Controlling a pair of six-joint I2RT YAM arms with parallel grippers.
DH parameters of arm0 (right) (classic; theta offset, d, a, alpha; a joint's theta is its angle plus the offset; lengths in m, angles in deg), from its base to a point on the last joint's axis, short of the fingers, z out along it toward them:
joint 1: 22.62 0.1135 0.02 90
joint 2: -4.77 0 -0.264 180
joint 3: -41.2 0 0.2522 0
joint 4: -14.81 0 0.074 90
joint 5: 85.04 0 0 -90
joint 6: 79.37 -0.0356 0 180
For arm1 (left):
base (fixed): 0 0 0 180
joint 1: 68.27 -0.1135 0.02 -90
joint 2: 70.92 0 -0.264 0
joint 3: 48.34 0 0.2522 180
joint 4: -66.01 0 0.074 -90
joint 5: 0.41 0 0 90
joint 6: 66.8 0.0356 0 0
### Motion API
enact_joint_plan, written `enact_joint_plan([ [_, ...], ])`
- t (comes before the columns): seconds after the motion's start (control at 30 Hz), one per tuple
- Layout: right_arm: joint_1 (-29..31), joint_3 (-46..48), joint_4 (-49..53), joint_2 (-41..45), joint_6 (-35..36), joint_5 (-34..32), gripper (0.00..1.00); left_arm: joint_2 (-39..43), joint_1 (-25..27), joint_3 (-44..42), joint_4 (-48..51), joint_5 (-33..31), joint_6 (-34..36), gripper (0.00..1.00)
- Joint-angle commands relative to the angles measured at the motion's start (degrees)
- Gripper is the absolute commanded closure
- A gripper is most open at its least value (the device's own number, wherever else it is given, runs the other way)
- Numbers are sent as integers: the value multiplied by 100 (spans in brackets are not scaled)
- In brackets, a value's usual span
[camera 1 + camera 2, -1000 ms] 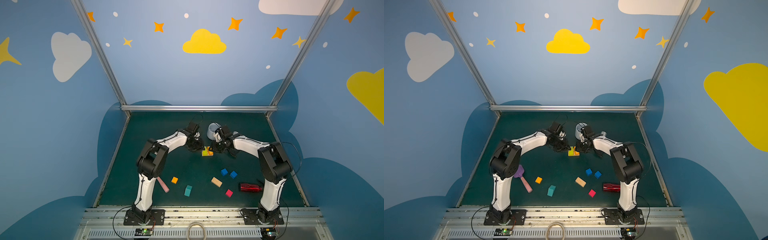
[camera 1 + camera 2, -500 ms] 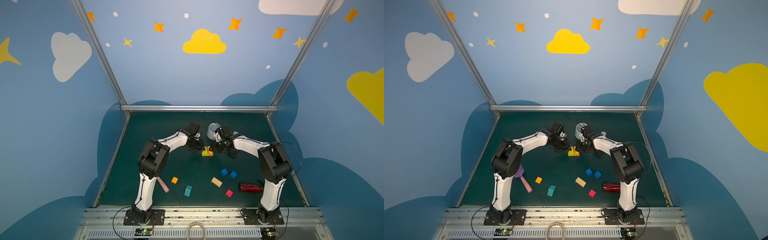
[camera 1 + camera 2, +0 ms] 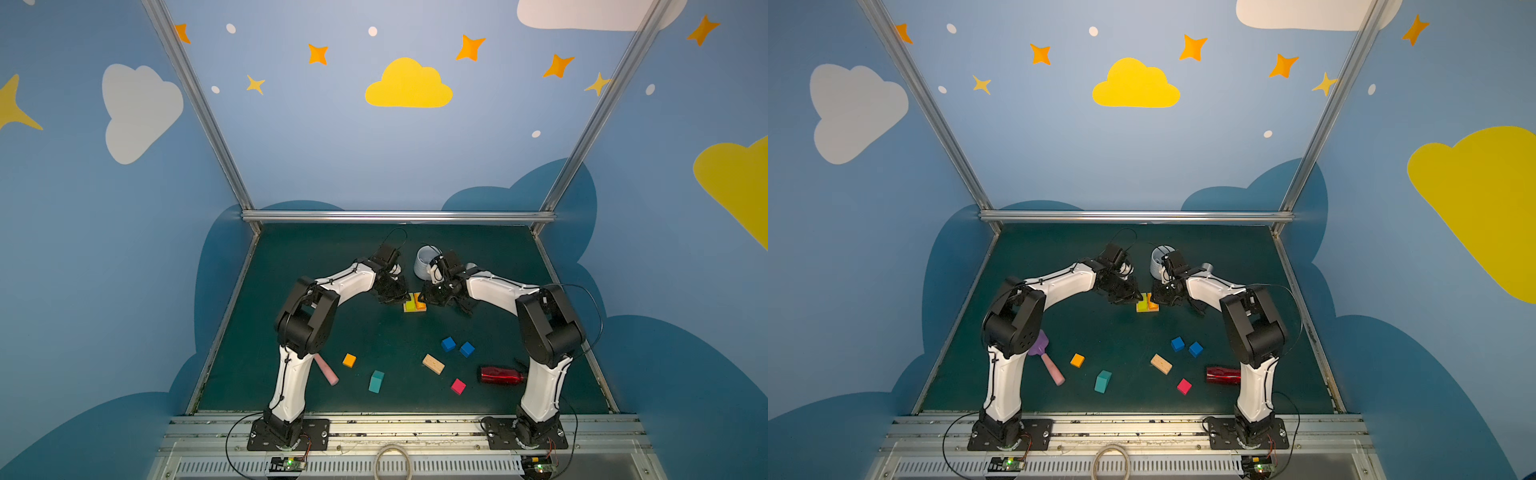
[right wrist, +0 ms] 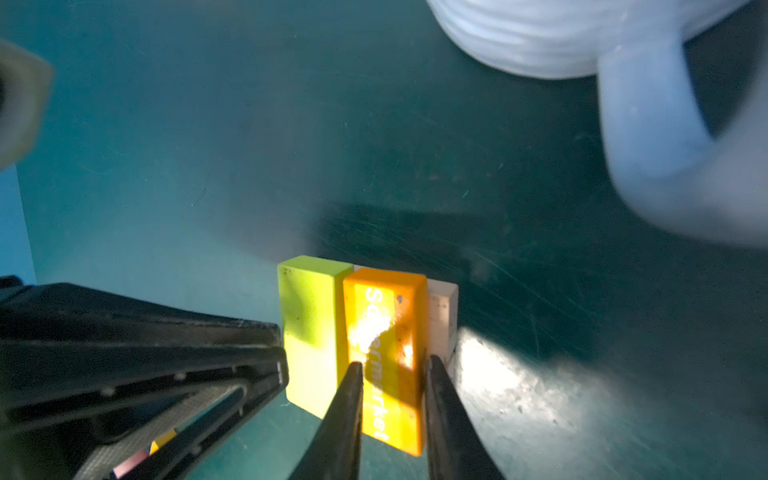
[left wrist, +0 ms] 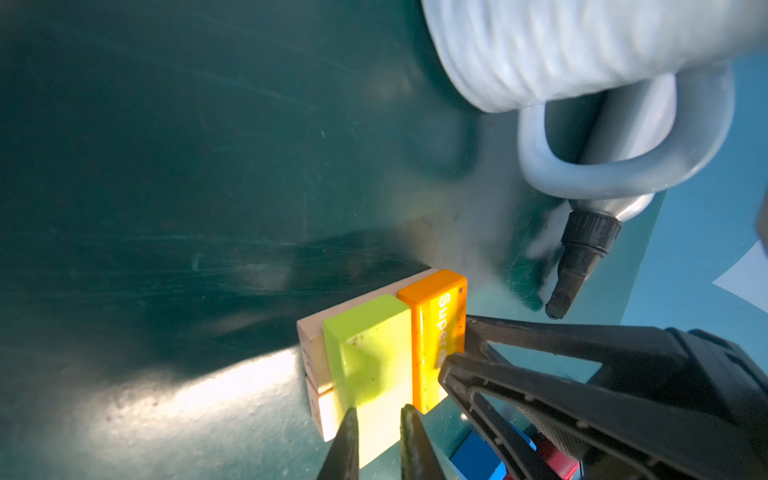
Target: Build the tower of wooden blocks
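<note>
The tower (image 3: 414, 303) (image 3: 1147, 304) is a low stack: tan bars below, with a yellow-green bar (image 5: 365, 353) and an orange bar (image 4: 386, 316) side by side on top. My left gripper (image 3: 404, 296) (image 5: 379, 413) has its jaws apart, the yellow-green bar between its tips. My right gripper (image 3: 424, 298) (image 4: 392, 368) also has its jaws apart, the orange bar between its tips. Loose wood blocks lie nearer the front: an orange cube (image 3: 349, 360), a teal piece (image 3: 376, 381), a tan bar (image 3: 433, 364), two blue cubes (image 3: 448, 344) and a pink cube (image 3: 458, 386).
A white mug (image 3: 426, 262) stands just behind the tower, close to the right wrist. A red bottle (image 3: 500, 375) lies by the right arm's base. A purple spatula with a pink handle (image 3: 1050, 365) lies by the left arm's base.
The right gripper's jaws have closed the last bit. Both grippers stay at the tower's sides, and the loose blocks have not moved.
</note>
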Motion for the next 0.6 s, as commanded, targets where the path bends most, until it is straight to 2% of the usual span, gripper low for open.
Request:
enact_joint_plan([
  [0.0,-9,-81,-31,-88,-10,73,75,-128,19,147,56,60,-26,80],
  [0.37,-10,-101,-10,-114,-1,63,74,-141,19,182,79,60,-10,80],
  [0.57,-10,-124,13,-112,14,25,70,-39,19,154,111,-8,0,80],
])
